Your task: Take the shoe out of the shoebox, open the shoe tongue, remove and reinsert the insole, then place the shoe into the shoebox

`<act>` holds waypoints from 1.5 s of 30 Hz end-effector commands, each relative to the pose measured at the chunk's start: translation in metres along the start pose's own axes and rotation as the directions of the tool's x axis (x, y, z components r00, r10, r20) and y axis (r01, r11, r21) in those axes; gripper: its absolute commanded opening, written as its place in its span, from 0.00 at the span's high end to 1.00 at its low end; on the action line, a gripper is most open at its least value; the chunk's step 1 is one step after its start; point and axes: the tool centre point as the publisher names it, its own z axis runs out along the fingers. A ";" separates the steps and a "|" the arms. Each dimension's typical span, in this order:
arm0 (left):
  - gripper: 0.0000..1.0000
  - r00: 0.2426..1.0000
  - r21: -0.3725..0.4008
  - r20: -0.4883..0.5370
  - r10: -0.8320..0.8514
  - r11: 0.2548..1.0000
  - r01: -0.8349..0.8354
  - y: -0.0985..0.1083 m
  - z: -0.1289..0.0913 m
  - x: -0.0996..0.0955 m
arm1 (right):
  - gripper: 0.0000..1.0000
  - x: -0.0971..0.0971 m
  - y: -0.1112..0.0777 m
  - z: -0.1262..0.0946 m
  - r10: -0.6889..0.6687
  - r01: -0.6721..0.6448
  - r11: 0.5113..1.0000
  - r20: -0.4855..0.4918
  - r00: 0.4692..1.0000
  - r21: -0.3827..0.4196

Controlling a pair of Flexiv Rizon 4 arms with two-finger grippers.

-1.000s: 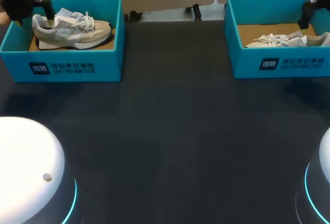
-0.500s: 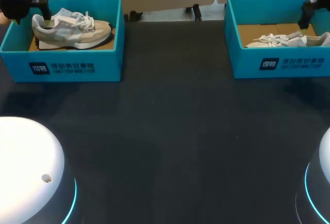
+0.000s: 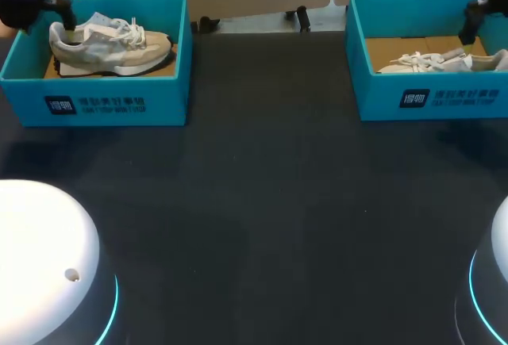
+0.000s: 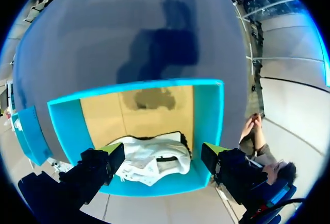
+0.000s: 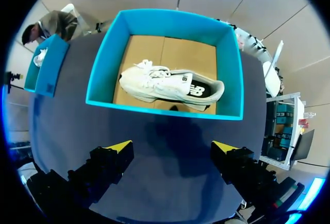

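Observation:
Two teal shoeboxes stand at the table's far corners. The left shoebox [image 3: 95, 103] holds a beige and grey sneaker [image 3: 111, 44], toe pointing right. My left gripper [image 3: 62, 13] hangs open at that shoe's heel. In the left wrist view the left gripper [image 4: 162, 154] straddles the white heel end of the sneaker [image 4: 154, 162] inside the box [image 4: 206, 116], not touching it. The right shoebox [image 3: 432, 97] holds a white sneaker [image 3: 440, 62]. My right gripper [image 3: 472, 24] hovers open above that box's far right. The right wrist view shows the right gripper [image 5: 172, 147] well clear of the white sneaker [image 5: 170, 85].
The dark table [image 3: 270, 202] stretches wide between the two boxes. My arms' white bases sit at the near left [image 3: 40, 258] and near right [image 3: 496, 281]. A metal fixture [image 3: 302, 18] lies along the far edge between the boxes.
My left gripper has shifted slightly left and back over the shoe's heel. The right arm and both shoes have kept still.

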 end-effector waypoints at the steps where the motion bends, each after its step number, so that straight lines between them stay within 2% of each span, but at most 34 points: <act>1: 0.00 1.000 0.023 0.006 0.003 1.000 -0.003 0.024 0.009 0.016 | 0.00 0.000 0.000 0.000 0.001 -0.001 1.000 0.001 1.000 0.000; 5: 0.00 0.999 0.047 0.035 0.006 0.999 -0.008 0.035 0.014 0.026 | 0.00 0.000 0.000 0.000 0.001 -0.001 1.000 0.001 1.000 0.000; 14: 0.00 1.000 0.036 0.022 0.014 0.999 -0.015 0.058 0.030 0.037 | 0.00 0.000 0.000 0.000 0.001 -0.001 1.000 0.001 1.000 0.000; 24: 0.00 0.999 0.036 -0.008 0.034 0.999 -0.034 0.078 0.053 0.036 | 0.00 0.000 0.000 0.000 0.001 -0.001 1.000 0.001 1.000 0.000; 36: 0.00 1.000 0.030 -0.029 0.002 1.000 -0.001 0.110 0.077 0.045 | 0.00 0.000 0.000 0.000 0.001 -0.001 1.000 0.001 1.000 0.000; 42: 0.00 1.000 0.036 -0.015 -0.022 0.999 0.022 0.119 0.085 0.046 | 0.00 0.000 0.000 0.000 0.001 -0.001 1.000 0.001 1.000 0.000; 45: 0.03 1.000 0.043 -0.011 -0.023 0.999 0.024 0.118 0.089 0.045 | 0.00 0.000 0.000 0.000 0.001 -0.001 1.000 0.001 1.000 0.000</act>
